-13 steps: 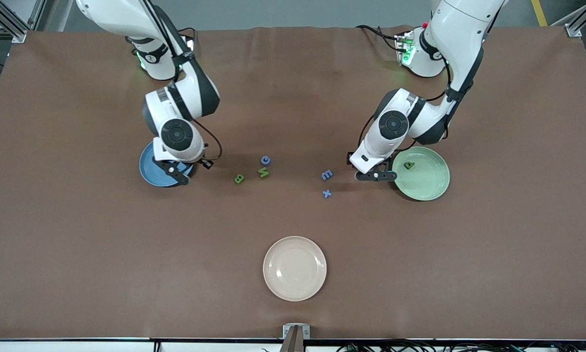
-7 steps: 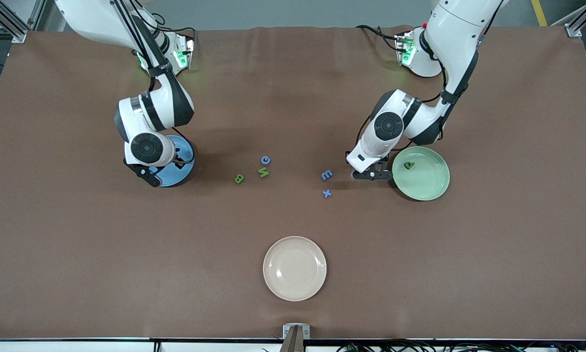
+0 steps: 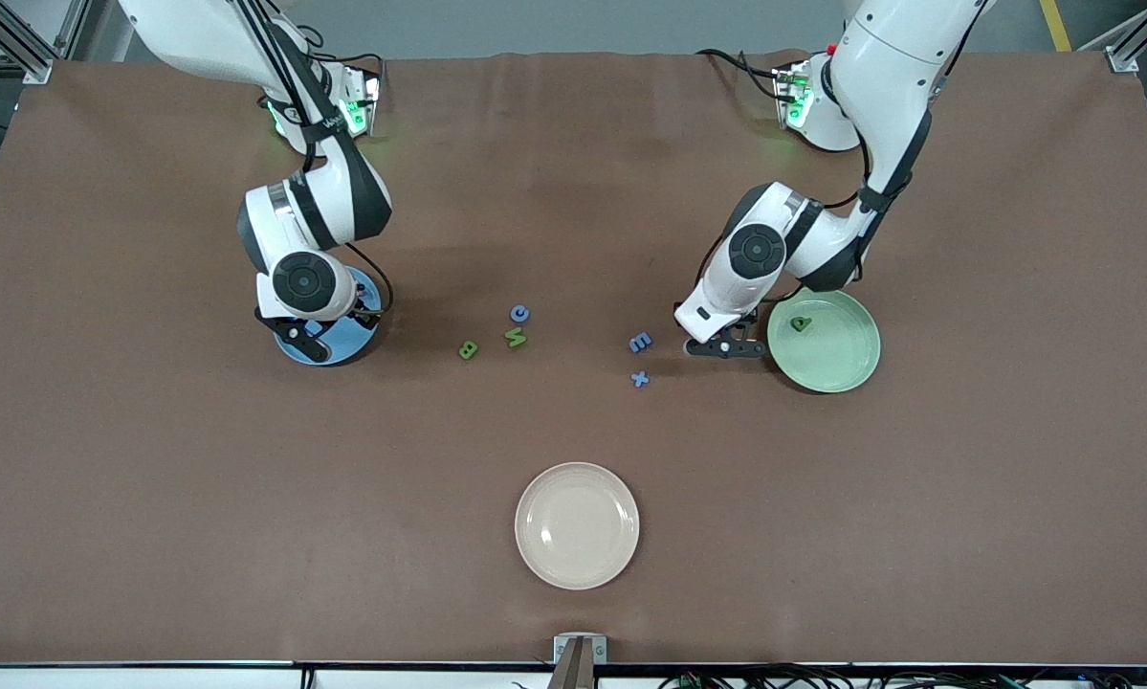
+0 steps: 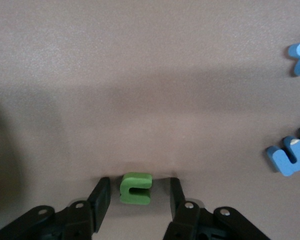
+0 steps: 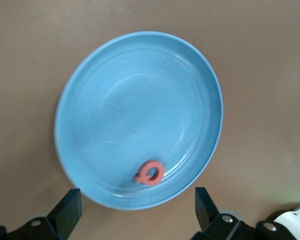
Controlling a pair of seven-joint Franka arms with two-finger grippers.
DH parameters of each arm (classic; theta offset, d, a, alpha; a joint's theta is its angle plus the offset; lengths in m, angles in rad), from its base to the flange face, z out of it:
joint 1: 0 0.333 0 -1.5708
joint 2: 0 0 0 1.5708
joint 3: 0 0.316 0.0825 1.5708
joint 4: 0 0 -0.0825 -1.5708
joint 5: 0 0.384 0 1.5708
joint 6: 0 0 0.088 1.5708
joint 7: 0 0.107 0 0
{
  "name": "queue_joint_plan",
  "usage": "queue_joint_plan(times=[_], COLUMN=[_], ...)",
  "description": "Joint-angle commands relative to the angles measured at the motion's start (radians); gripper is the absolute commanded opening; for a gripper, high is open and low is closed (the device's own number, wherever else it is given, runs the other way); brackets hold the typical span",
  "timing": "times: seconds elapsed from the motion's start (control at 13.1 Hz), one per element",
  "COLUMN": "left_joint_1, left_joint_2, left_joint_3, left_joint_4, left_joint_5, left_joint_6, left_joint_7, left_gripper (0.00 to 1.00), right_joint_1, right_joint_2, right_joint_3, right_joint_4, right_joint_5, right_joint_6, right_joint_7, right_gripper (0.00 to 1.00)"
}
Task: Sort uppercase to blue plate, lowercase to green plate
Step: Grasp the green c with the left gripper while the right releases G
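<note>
My left gripper (image 4: 137,201) stands low on the table beside the green plate (image 3: 855,368), open, with a green lowercase u (image 4: 136,188) lying between its fingers (image 4: 99,201); a gap shows on each side. A green lowercase letter (image 3: 801,323) lies in that plate. My right gripper (image 5: 137,207) hangs wide open over the blue plate (image 5: 115,100), where a red uppercase Q (image 5: 150,173) lies near the rim. On the table between the plates lie a blue C (image 3: 519,313), green N (image 3: 516,337), green B (image 3: 469,350), a blue three-pronged letter (image 3: 640,342) and a blue x (image 3: 640,379).
A cream plate (image 3: 577,525) sits nearer the front camera, midway along the table. Both arms' bases stand along the table's robot edge. Brown cloth covers the whole table.
My right hand swung across the blue plate toward the right arm's end, then came back a little. My left hand shifted slightly and stays low beside the green plate.
</note>
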Motion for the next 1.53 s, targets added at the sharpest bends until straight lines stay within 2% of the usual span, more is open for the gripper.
queue_joint_plan(times=[0.0, 0.38, 0.61, 0.76, 0.99, 1.15, 1.45], left_joint_1=[-0.001, 0.01, 0.019, 0.046, 0.098, 0.145, 0.237], left_joint_2=[0.013, 0.011, -0.01, -0.063, -0.131, -0.171, -0.228], left_joint_3=[0.003, 0.003, 0.003, 0.001, 0.0, 0.0, -0.002], left_joint_4=[0.015, 0.015, 0.013, 0.006, 0.002, -0.019, -0.092], left_joint_5=[0.023, 0.024, 0.024, 0.024, 0.027, 0.027, 0.027], left_joint_6=[0.009, 0.009, 0.008, -0.014, -0.13, -0.179, -0.184], left_joint_7=[-0.02, -0.019, -0.014, -0.008, 0.11, 0.214, 0.404], left_gripper=[0.43, 0.11, 0.09, 0.09, 0.08, 0.08, 0.08], right_joint_1=[0.042, 0.14, 0.168, 0.178, 0.201, 0.206, 0.197], right_joint_2=[-0.035, -0.003, 0.027, 0.066, 0.139, 0.152, 0.171], right_joint_3=[0.007, 0.007, 0.008, 0.01, 0.008, 0.01, 0.028], right_joint_4=[0.011, 0.011, 0.005, 0.005, 0.007, 0.008, 0.01], right_joint_5=[0.062, 0.078, 0.079, 0.079, 0.078, 0.076, 0.079], right_joint_6=[0.046, 0.287, 0.404, 0.465, 0.577, 0.599, 0.599], right_joint_7=[0.118, 0.296, 0.328, 0.328, 0.325, 0.304, 0.23], right_gripper=[1.0, 1.0, 0.99, 0.97, 0.98, 0.99, 0.99])
